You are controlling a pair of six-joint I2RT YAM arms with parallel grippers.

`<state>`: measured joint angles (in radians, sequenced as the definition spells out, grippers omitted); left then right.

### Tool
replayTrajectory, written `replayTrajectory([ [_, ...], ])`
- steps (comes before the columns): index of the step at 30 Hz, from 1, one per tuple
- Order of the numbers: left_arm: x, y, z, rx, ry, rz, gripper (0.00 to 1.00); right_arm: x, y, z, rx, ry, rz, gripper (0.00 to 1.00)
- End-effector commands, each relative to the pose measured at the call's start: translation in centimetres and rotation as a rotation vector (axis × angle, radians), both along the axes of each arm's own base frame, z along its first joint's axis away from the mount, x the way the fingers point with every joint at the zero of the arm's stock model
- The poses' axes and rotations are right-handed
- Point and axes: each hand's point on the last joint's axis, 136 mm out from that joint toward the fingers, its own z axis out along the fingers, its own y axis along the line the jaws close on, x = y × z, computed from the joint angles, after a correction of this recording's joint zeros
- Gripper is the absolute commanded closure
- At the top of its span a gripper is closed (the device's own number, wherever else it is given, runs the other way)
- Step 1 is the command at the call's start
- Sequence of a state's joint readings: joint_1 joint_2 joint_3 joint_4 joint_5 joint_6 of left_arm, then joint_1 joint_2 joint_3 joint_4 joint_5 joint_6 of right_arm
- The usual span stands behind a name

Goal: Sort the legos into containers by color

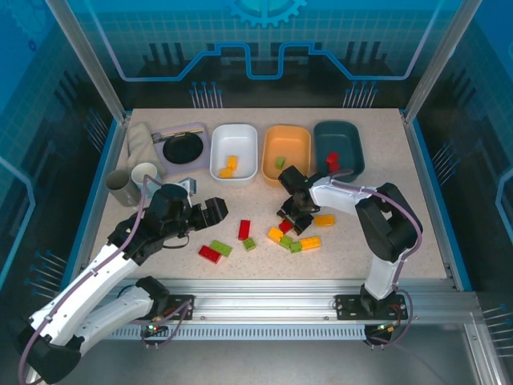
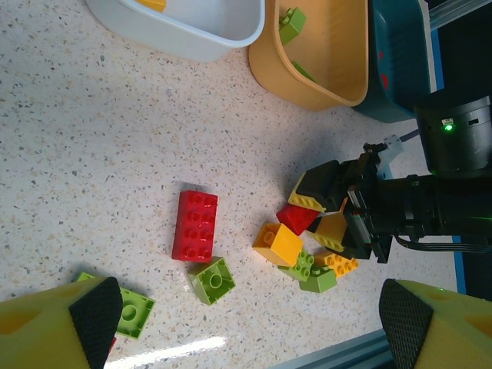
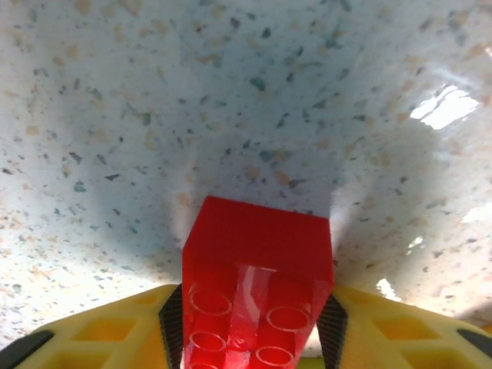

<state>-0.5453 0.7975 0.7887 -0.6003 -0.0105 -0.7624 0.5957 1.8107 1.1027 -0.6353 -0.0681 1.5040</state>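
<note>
The small red plastic brick (image 3: 257,238) sits pinched in the right gripper (image 3: 250,317), likely bound for the dark teal tub (image 1: 353,140), while the left gripper (image 2: 246,323) gapes empty.

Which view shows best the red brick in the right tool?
The right wrist view: the red brick is large between the pads of the right tool. The left wrist view shows it small among other bricks; the top view, a speck.
</note>
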Motion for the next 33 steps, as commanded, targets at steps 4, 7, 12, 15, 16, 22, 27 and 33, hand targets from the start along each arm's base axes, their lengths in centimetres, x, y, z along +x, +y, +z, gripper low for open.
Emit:
replayTrajectory([
  [4,-0.2,-0.3,-0.4,-0.013,0.021,-0.008,0.1,0.7,-0.5,0.4,-0.018,-0.021,-0.016,0.66],
  [7,0.0,-1.2,-0.3,-0.034,0.019,-0.038,0.09,2.1,-1.2,2.8,-0.044,-0.108,0.018,0.69],
  [12,1.2,-3.3,1.4,-0.084,-0.006,-0.102,0.09,5.3,-5.2,9.2,-0.149,-0.279,0.099,0.7],
  [15,2.5,-4.8,3.0,-0.105,-0.037,-0.138,0.09,7.7,-8.4,12.1,-0.207,-0.373,0.123,0.71],
  [16,3.0,-5.3,3.5,-0.108,-0.046,-0.151,0.09,8.7,-9.7,12.9,-0.239,-0.394,0.133,0.72],
  [22,6.0,-8.2,5.1,-0.112,-0.076,-0.21,0.09,14.2,-15.7,14.3,-0.413,-0.377,0.205,0.72],
  [27,8.4,-10.7,5.7,-0.106,-0.086,-0.259,0.09,17.6,-19.4,11.9,-0.465,-0.256,0.244,0.72],
  [33,10.6,-14.0,6.6,-0.124,-0.098,-0.31,0.09,20.2,-21.1,8.2,-0.483,-0.167,0.288,0.73],
])
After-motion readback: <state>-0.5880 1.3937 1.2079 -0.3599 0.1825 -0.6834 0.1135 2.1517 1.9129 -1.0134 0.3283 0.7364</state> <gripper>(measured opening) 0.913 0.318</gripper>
